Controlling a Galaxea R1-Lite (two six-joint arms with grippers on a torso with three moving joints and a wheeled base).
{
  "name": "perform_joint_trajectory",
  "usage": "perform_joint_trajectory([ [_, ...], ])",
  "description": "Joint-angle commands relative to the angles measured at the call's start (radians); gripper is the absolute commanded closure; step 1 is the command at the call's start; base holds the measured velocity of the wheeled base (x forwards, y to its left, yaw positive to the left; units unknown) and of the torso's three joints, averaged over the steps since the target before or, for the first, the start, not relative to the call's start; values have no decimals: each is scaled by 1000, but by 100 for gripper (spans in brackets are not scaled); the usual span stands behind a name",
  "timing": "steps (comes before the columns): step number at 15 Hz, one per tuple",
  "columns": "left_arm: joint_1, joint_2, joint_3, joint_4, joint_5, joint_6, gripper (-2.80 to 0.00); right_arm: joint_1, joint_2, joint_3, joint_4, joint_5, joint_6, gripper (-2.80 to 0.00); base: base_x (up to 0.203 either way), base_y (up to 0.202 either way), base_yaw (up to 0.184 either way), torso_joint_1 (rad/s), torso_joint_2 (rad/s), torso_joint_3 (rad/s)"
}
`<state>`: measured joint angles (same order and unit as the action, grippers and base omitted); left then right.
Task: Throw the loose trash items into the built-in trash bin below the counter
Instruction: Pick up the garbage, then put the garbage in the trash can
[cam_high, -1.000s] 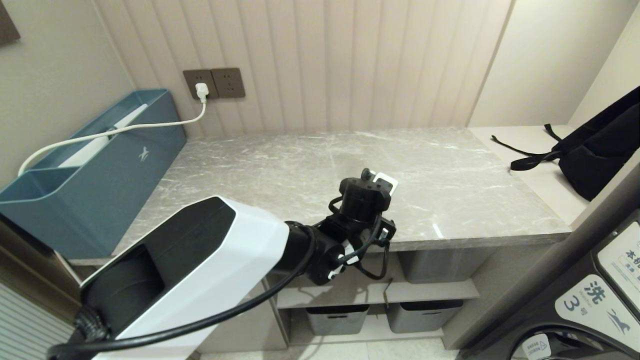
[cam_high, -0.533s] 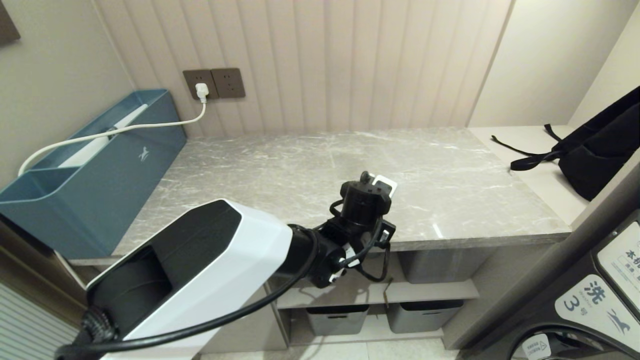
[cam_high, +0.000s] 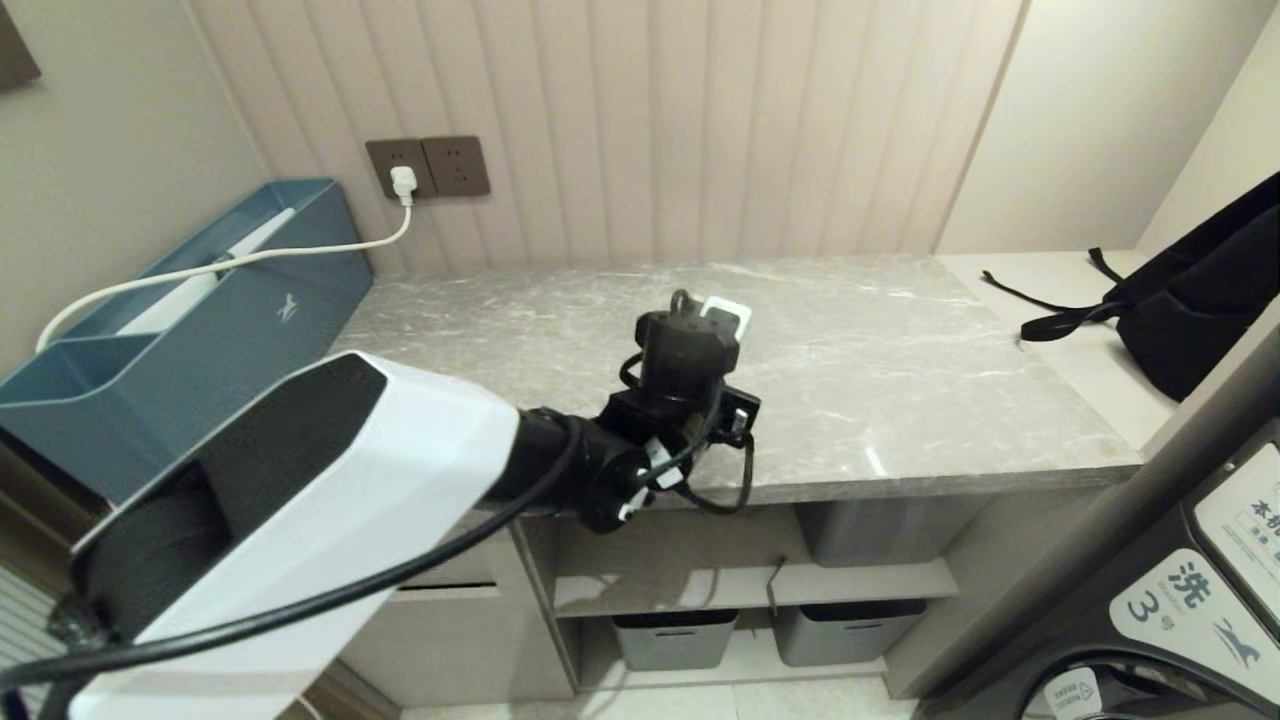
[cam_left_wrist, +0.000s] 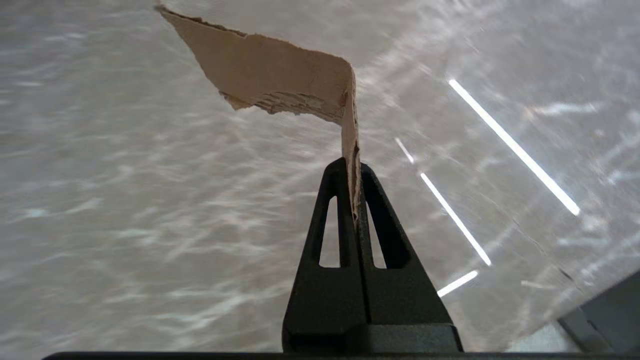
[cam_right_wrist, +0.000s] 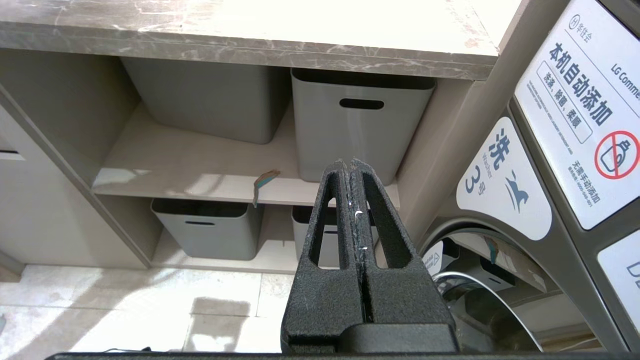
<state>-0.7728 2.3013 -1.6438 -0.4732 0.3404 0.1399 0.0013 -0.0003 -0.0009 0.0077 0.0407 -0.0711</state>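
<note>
With its fingers (cam_left_wrist: 356, 190) clamped on one edge of a torn cardboard scrap (cam_left_wrist: 280, 82), the left arm holds it above the desk (cam_high: 900, 360); the scrap runs toward eleven o'clock from the tips. The right fingers (cam_right_wrist: 354, 172) rest together near grey tubs (cam_right_wrist: 362, 132).

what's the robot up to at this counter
It is clearing trash. The left gripper is shut on a torn cardboard scrap, held above the grey marble counter. The right gripper is shut and empty, parked low facing the shelves with grey tubs.
</note>
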Motion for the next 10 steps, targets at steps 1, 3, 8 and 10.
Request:
perform_joint_trajectory([
  [1,28,-122,57,-2,3,-6,0,0,0,1,0,1,-1,0,0,0,0,0,0,0],
  [3,91,-257,187,-1,0,-17,0,0,0,1,0,1,-1,0,0,0,0,0,0,0],
  [8,346,-665,642,2,-85,-23,0,0,0,1,0,1,-1,0,0,0,0,0,0,0],
  [10,472,-852,837,7,-143,-23,0,0,0,0,0,1,-1,0,0,0,0,0,0,0],
])
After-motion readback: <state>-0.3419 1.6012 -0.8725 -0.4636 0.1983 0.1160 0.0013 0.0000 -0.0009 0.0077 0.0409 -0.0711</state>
